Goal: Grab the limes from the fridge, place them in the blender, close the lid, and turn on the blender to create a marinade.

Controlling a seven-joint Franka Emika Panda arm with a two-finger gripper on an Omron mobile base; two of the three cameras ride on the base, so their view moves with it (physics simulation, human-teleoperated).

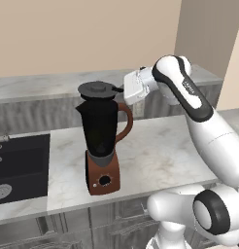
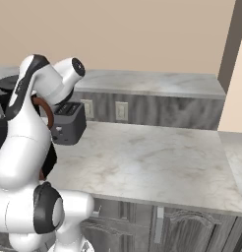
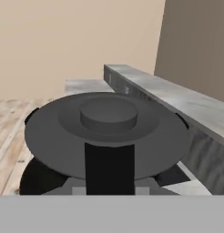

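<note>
1. Over the blender (image 1: 103, 146), left base view: gripper (image 1: 120, 89) clamped on the lid (image 1: 95, 89) rim, holding it flat just above the jug mouth, likely to seat it.
2. Right base view: arm hides most; toaster (image 2: 69, 121) sits on counter (image 2: 147, 160).
3. Hand view: finger (image 3: 109, 168) overlaps the lid's (image 3: 107, 132) near edge, jug rim below.

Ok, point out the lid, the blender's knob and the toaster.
lid (image 1: 96, 89), left base view, on its raised centre.
blender knob (image 1: 105, 180), left base view, on the round dial on the brown base.
toaster (image 2: 69, 123), right base view, on its grey side.
</note>
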